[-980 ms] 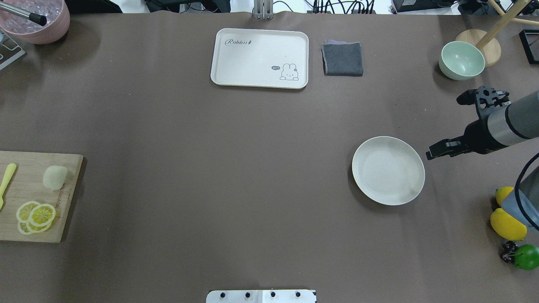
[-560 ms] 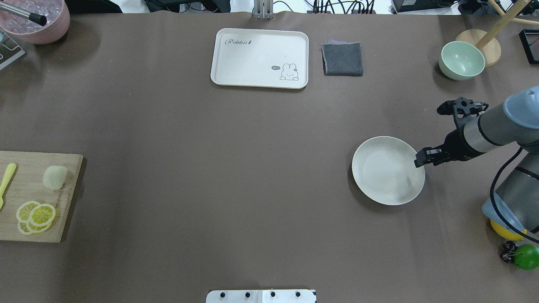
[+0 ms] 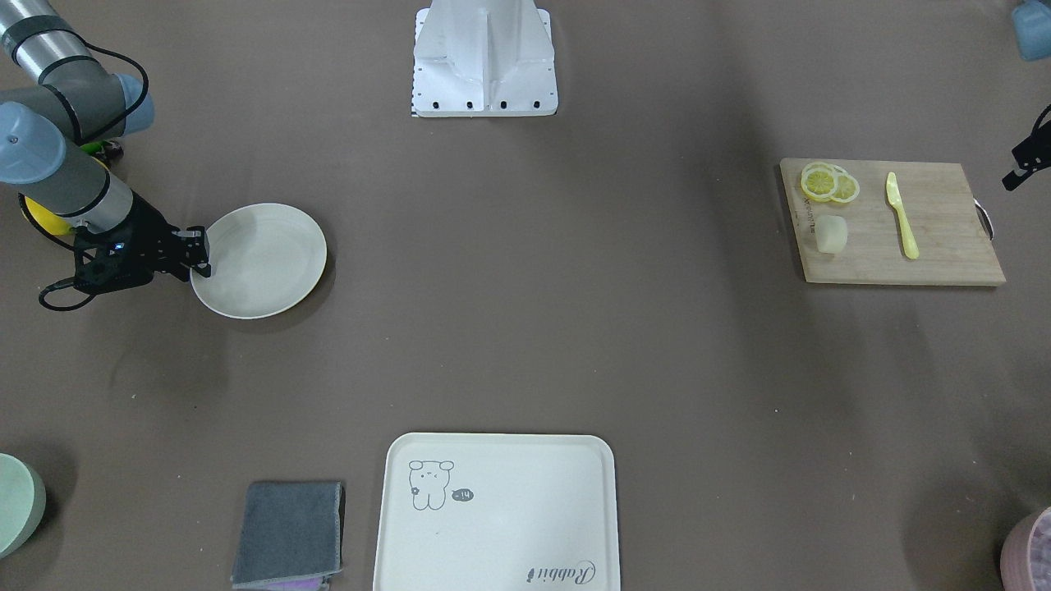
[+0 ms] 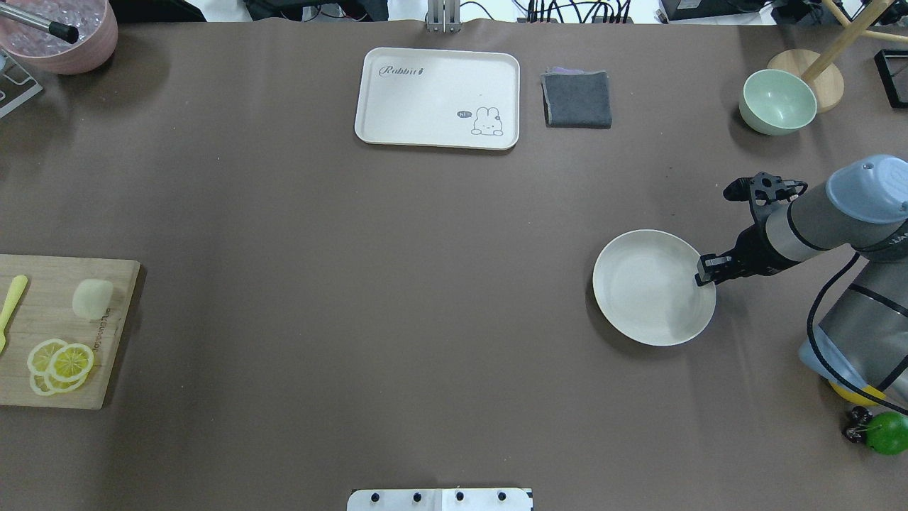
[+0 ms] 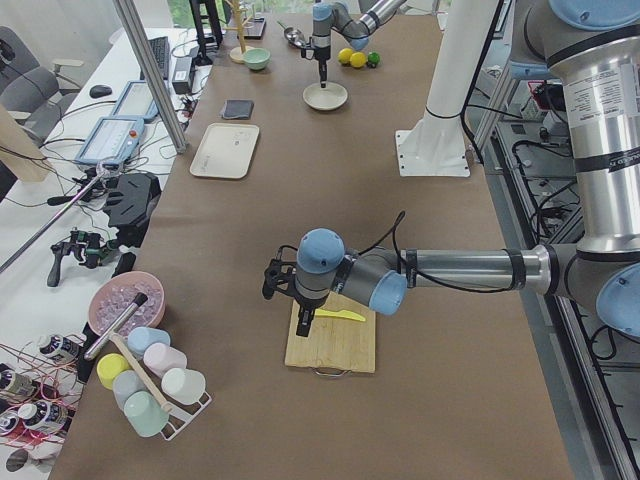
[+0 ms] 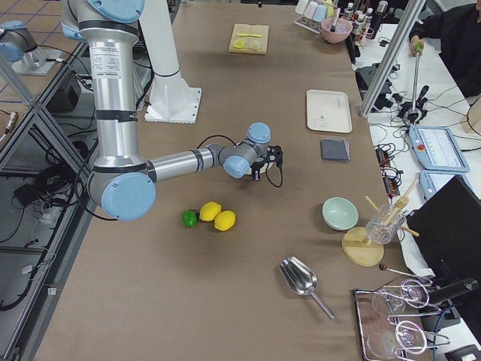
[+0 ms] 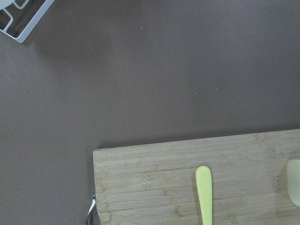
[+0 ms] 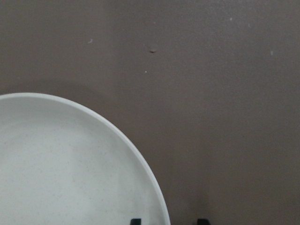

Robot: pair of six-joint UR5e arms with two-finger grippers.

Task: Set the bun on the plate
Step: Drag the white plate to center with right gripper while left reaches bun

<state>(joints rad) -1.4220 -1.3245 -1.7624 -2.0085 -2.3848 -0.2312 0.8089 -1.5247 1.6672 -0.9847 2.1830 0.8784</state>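
The bun (image 4: pixel 92 298), a small pale rounded block, lies on a wooden cutting board (image 4: pixel 106 383) at the table's left edge; the left wrist view catches its edge (image 7: pixel 294 187). The round cream plate (image 4: pixel 642 312) sits right of centre, bare. My right gripper (image 4: pixel 704 272) is closing at the plate's right rim, and in the right wrist view its two fingertips (image 8: pixel 136 220) stand on either side of the rim (image 8: pixel 154 187). My left gripper (image 5: pixel 303 318) hangs over the board's outer end; whether it is open or shut cannot be told.
On the board lie lemon slices (image 4: pixel 60 363) and a yellow knife (image 4: pixel 13 305). A cream tray (image 4: pixel 438 98), grey cloth (image 4: pixel 577 99) and green bowl (image 4: pixel 777 101) line the far side. A lime (image 4: pixel 887 431) sits by the right arm's base, a pink bowl (image 4: pixel 60 35) far left.
My right gripper has moved left and in toward the plate, from beside it to its right rim. The bun and plate have not moved.
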